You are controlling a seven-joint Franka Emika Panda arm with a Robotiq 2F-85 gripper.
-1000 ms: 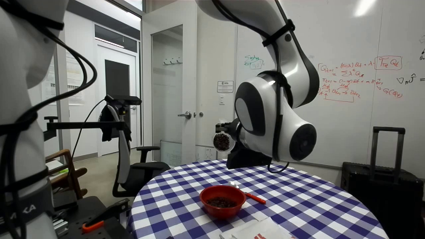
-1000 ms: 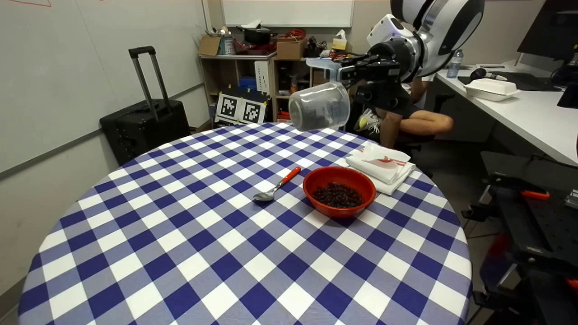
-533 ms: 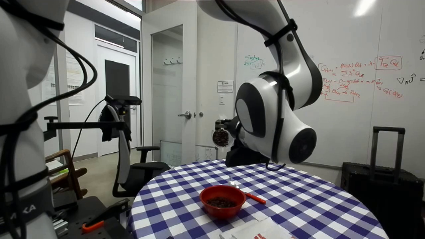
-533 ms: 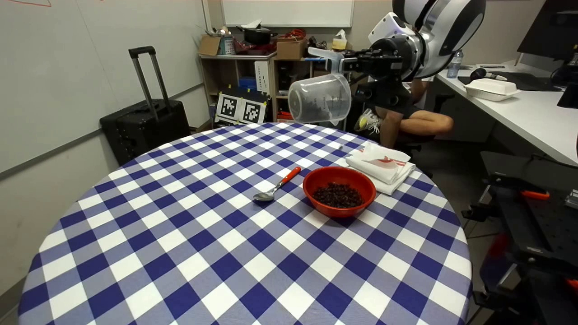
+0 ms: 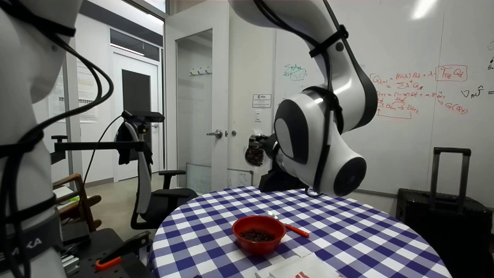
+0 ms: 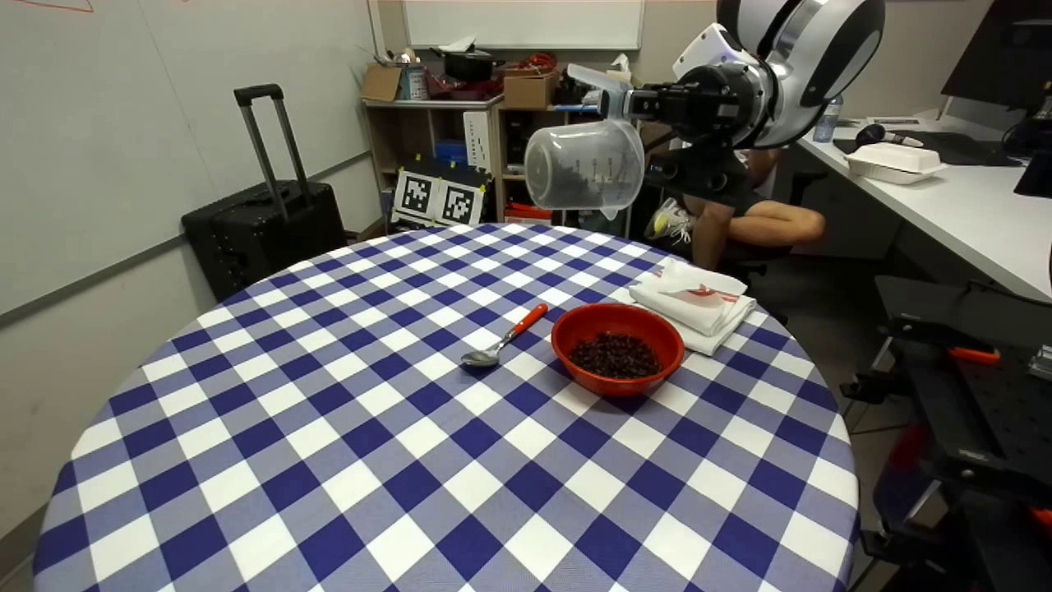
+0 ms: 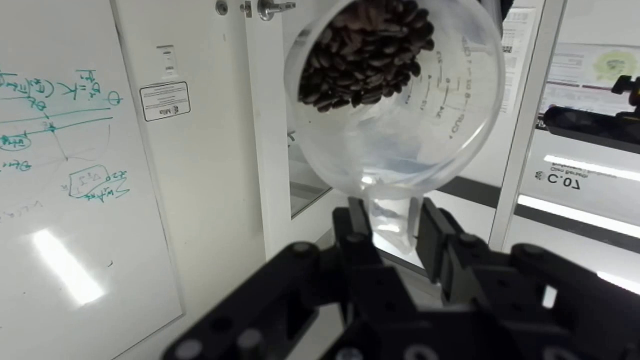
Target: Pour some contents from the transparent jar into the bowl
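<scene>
The transparent jar (image 6: 585, 166), a clear measuring cup with a handle, lies nearly on its side in the air. Dark beans inside it show in an exterior view (image 5: 254, 156) and in the wrist view (image 7: 395, 135). My gripper (image 7: 392, 220) is shut on the jar's handle; it also shows in both exterior views (image 5: 255, 139) (image 6: 626, 105). The red bowl (image 6: 612, 319) stands upright on the table with dark beans in it, also in an exterior view (image 5: 259, 248). The jar is well above the bowl's height; I cannot tell whether it is directly over it.
A spoon with a red handle (image 6: 526, 321) lies beside the bowl. Folded white napkins (image 6: 699, 304) lie on its other side. All rest on a round table with a checked cloth (image 6: 329, 460). A person (image 6: 764, 215) sits behind the arm.
My gripper has risen slightly with the jar and turned. The jar has tipped from base-low to nearly level, and its beans have shifted along its side. Bowl, spoon and napkins have not moved.
</scene>
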